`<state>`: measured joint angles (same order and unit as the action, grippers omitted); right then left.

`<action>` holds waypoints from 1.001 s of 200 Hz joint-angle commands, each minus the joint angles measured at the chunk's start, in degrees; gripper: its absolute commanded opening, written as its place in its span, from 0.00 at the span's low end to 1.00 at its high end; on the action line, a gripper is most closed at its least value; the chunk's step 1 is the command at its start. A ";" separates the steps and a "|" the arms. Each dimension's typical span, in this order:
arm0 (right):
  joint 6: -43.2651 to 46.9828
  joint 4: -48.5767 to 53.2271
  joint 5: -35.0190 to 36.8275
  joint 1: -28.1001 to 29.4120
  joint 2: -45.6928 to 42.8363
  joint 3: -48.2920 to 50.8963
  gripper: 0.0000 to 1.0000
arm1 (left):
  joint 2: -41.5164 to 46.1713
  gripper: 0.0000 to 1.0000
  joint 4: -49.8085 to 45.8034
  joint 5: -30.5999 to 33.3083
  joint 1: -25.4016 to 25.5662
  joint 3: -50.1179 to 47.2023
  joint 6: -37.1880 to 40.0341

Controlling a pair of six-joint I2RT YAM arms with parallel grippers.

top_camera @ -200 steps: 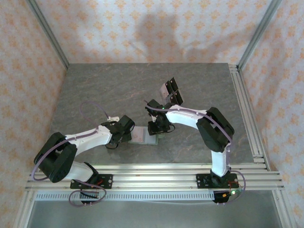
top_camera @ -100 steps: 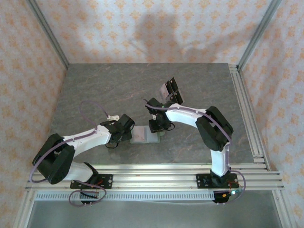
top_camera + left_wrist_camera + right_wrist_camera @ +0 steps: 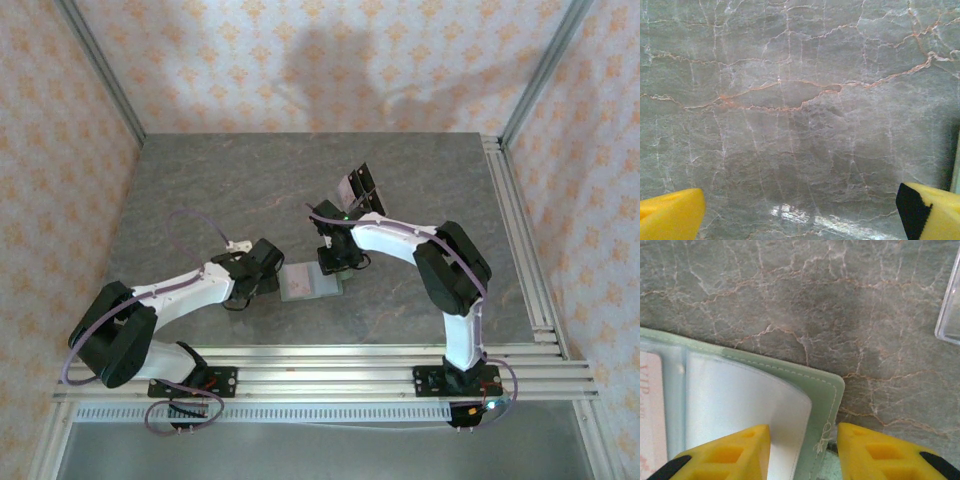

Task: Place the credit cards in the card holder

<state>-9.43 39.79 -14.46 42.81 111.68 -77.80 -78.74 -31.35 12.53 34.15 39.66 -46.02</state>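
Note:
The card holder (image 3: 312,283) lies open on the table between the two arms, pale sage-green with clear sleeves. In the right wrist view its stitched right border (image 3: 826,405) runs between the fingertips of my right gripper (image 3: 802,450). One fingertip rests over the clear sleeve and the other stands just past the edge, with a gap showing. A pinkish card (image 3: 650,410) sits in the left pocket. More credit cards (image 3: 357,188), dark and pale, lie behind the right gripper (image 3: 335,262). My left gripper (image 3: 800,210) is wide open over bare table, just left of the card holder (image 3: 956,165).
A clear plastic edge (image 3: 950,305) shows at the right of the right wrist view. Aluminium rails (image 3: 520,230) run along the table's right side and along its near edge (image 3: 330,365). Patterned walls close in the back and both sides.
My right gripper has moved a little away from the near edge. The card holder now reaches further right. The left arm has hardly moved.

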 commanded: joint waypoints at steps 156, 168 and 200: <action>0.12 1.73 -4.56 0.35 -5.90 -2.36 0.41 | 3.02 1.00 -3.94 3.10 -1.70 4.75 2.25; 0.15 1.47 -4.85 0.51 -5.15 -2.43 0.41 | 3.01 1.00 -3.97 3.02 -1.66 4.66 2.25; 0.03 0.64 -5.11 1.15 -3.37 -2.70 0.41 | 2.83 1.00 -3.31 2.48 -1.73 4.14 2.34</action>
<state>-9.58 41.04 -19.31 43.18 106.59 -78.78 -76.64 -34.09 14.98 32.73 43.38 -44.49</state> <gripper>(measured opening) 0.406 0.997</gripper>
